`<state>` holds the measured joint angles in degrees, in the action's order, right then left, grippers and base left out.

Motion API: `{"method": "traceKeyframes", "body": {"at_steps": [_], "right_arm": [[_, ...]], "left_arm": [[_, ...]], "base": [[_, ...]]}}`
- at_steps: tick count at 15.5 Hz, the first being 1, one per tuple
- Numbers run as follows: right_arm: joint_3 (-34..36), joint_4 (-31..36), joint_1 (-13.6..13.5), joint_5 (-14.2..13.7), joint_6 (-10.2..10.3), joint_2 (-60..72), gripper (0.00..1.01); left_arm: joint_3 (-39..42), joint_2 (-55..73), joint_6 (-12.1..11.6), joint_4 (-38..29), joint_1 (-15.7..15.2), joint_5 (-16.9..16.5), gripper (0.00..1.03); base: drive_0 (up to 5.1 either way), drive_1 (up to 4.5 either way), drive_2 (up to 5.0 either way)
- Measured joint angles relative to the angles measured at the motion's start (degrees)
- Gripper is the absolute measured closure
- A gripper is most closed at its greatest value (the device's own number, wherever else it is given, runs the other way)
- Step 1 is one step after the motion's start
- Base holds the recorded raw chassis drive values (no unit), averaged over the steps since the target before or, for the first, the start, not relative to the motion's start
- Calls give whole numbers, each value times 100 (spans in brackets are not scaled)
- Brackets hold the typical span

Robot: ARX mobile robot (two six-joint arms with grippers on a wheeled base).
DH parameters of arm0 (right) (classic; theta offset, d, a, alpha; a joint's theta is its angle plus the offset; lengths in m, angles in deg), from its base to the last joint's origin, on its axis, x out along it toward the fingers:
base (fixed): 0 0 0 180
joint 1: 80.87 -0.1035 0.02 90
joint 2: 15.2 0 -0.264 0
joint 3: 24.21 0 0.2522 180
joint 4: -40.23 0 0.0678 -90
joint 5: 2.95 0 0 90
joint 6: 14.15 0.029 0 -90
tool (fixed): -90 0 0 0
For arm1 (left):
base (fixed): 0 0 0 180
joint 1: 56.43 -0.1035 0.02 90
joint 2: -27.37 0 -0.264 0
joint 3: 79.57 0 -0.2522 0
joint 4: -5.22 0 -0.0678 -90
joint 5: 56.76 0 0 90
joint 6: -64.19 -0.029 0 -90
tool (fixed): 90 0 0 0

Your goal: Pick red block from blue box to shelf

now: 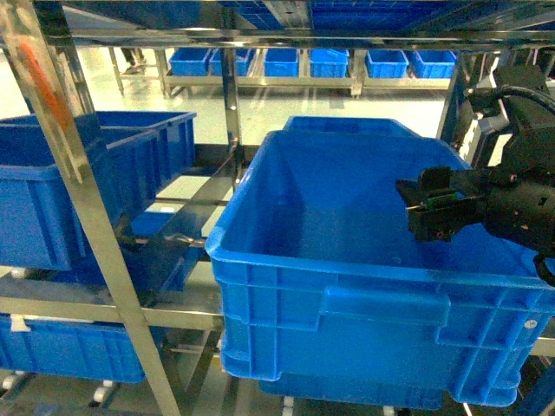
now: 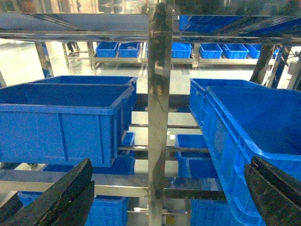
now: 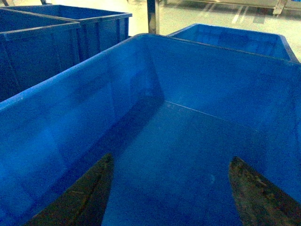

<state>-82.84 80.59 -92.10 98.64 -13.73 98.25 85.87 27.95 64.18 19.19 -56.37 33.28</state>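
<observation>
Head and right wrist views show right pincer, empty.

No readable text, labels, brands or numbers on crates, rack or anything else.

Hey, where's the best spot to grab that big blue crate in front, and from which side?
Probably the front wall of the big blue crate, from the near side: a protruding handle ledge sits under its rim, while the inner walls are smooth and sloping.
</observation>
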Motion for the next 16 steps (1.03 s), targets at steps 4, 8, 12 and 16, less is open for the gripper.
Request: {"method": "traceKeyframes", "body": {"at_steps": [4, 8, 12, 16], "right_arm": [[1172, 214, 166, 216, -175, -1373, 3], [3014, -815, 1547, 1104, 101, -4330, 3], [3943, -1327, 2035, 968, 264, -5608, 3], [4452, -4120, 1349, -136, 654, -9309, 3]], "left_arm": [[0, 0, -2, 0, 0, 0, 5], [0, 0, 0, 0, 0, 0, 5], [0, 0, 0, 0, 0, 0, 5], [0, 0, 0, 2, -4, 2, 5]], "base": [[0, 0, 0], [0, 0, 0], [0, 0, 0], [0, 0, 0]]}}
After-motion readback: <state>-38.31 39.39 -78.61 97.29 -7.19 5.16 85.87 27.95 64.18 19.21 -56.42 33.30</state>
